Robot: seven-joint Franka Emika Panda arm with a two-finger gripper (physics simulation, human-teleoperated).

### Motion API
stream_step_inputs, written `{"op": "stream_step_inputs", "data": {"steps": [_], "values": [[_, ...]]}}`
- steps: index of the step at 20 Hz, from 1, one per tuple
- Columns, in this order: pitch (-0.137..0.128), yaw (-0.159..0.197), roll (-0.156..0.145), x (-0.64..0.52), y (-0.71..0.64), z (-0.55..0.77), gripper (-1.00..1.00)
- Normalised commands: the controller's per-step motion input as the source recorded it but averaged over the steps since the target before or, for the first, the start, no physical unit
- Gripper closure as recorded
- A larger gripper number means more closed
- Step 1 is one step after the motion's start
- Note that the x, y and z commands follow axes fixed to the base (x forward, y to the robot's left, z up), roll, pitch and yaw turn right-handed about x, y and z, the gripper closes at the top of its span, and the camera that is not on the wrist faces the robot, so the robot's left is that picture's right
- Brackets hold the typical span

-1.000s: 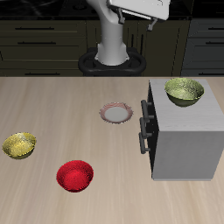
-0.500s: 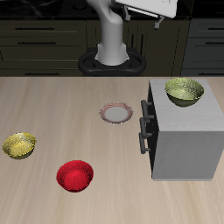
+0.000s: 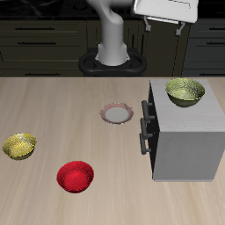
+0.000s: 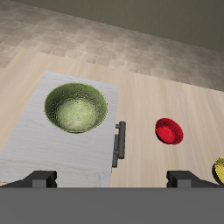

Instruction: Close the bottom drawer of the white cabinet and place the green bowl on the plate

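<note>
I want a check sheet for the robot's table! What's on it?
Surface: wooden table.
Job's things: green bowl sits on top of the white cabinet; plate bare, beside the cabinet; bottom drawer, state unclear.
Clutter: red bowl and yellow bowl on the table.
Gripper: high above the cabinet, fingers apart, holding nothing.
Cables: nothing seen.
Surroundings: dark cabinets behind.

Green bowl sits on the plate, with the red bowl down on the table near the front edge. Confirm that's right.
Not quite. The green bowl sits on top of the white cabinet, as the exterior view shows; the plate is empty. The red bowl is on the table near the front edge.
</note>
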Motion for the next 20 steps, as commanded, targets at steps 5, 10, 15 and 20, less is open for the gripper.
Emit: {"op": "stream_step_inputs", "data": {"steps": [5,10,15,20], "values": [[-0.071,-0.027,-0.001,0.06,0.26,0.06,-1.00],[-0.005,-0.056,0.017,0.09,0.13,0.01,-1.00],[0.025,-0.045,0.011,0.14,0.07,-0.03,-1.00],[0.020,-0.054,0.028,0.08,0.15,-0.02,-1.00]]}}
